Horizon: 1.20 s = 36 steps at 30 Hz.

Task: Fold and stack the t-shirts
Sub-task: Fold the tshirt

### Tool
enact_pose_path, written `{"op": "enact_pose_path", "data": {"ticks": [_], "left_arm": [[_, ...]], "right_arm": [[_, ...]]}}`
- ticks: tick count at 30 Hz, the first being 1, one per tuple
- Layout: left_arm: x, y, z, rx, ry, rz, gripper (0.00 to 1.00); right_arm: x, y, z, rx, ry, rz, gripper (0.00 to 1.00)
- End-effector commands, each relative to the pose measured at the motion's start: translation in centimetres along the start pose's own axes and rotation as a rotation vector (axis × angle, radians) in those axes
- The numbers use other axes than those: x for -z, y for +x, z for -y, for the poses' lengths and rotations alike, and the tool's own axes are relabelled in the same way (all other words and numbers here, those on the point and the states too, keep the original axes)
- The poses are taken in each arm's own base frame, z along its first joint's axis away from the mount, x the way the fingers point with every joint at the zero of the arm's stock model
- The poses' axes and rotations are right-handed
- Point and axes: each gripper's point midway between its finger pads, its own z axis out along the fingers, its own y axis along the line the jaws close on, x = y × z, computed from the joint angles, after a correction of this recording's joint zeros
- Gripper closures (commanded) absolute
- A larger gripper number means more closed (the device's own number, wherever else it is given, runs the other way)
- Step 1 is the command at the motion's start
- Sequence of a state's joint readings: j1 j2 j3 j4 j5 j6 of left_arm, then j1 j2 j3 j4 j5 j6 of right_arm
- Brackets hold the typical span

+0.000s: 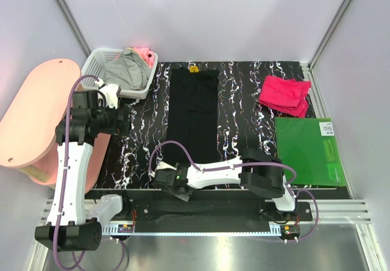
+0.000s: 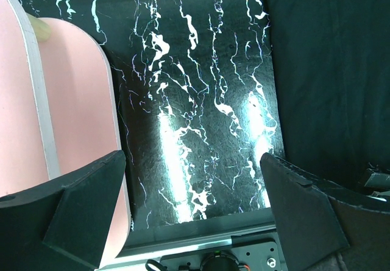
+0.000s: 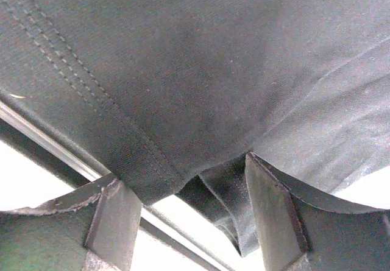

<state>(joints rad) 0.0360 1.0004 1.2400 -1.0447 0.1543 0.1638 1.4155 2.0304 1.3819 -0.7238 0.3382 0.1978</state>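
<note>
The black t-shirt (image 1: 194, 116) lies as a long narrow strip down the middle of the marbled table, running from the far edge to the near edge. My right gripper (image 1: 180, 192) is at its near hem. In the right wrist view the stitched hem (image 3: 146, 161) hangs between the two fingers of that gripper (image 3: 186, 179), which stand apart and do not pinch it. The crimson-pink t-shirt (image 1: 284, 94) lies folded at the far right. My left gripper (image 1: 122, 114) hovers wide open over bare table left of the black t-shirt (image 2: 329, 70), with nothing between its fingers (image 2: 194, 161).
A white lattice basket (image 1: 97, 61) with grey and pink clothes stands at the far left. A flat green board (image 1: 308, 152) lies at the right, near the crimson-pink t-shirt. A pink rounded board (image 1: 36, 119) (image 2: 73, 100) borders the table's left side.
</note>
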Motion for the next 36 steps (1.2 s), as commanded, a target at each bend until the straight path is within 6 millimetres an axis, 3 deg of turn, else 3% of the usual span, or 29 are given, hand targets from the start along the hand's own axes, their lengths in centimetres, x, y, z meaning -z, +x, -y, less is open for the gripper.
{"op": "enact_pose_path", "data": {"ticks": [1, 4, 6, 7, 8, 11, 15, 23, 28, 36], "left_arm": [[0.1, -1.0, 0.2, -0.007, 0.012, 0.056, 0.01], [0.2, -1.0, 0.2, -0.009, 0.014, 0.058, 0.01], [0.2, -1.1, 0.2, -0.008, 0.013, 0.061, 0.01], [0.1, -1.1, 0.2, -0.008, 0.017, 0.060, 0.01], [0.1, -1.1, 0.2, -0.009, 0.018, 0.060, 0.01], [0.3, -1.3, 0.2, -0.011, 0.019, 0.065, 0.01], [0.5, -1.7, 0.3, -0.011, 0.022, 0.075, 0.01], [0.7, -1.7, 0.4, -0.015, 0.028, 0.074, 0.01], [0.7, -1.9, 0.5, -0.010, 0.032, 0.075, 0.01], [0.5, -1.7, 0.5, -0.004, 0.035, 0.068, 0.01]], "right_arm": [[-2.7, 0.3, -0.9, -0.049, 0.001, -0.008, 0.30], [-2.5, 0.7, -1.1, -0.073, -0.006, -0.012, 0.45], [-2.2, 0.9, -0.8, -0.083, 0.010, -0.008, 0.46], [-2.1, 1.1, -0.7, -0.080, 0.027, -0.011, 0.42], [-1.8, 1.1, -0.4, -0.085, 0.041, -0.006, 0.28], [-0.7, 0.9, -0.2, -0.048, 0.100, 0.020, 0.08], [-0.2, 0.7, 0.1, 0.013, 0.185, 0.036, 0.01], [0.1, -0.9, 0.3, 0.104, 0.373, 0.115, 0.01], [-0.7, -1.4, -1.1, 0.123, 0.320, 0.118, 0.05], [-0.3, -3.3, -2.9, 0.109, 0.234, 0.144, 0.16]]}}
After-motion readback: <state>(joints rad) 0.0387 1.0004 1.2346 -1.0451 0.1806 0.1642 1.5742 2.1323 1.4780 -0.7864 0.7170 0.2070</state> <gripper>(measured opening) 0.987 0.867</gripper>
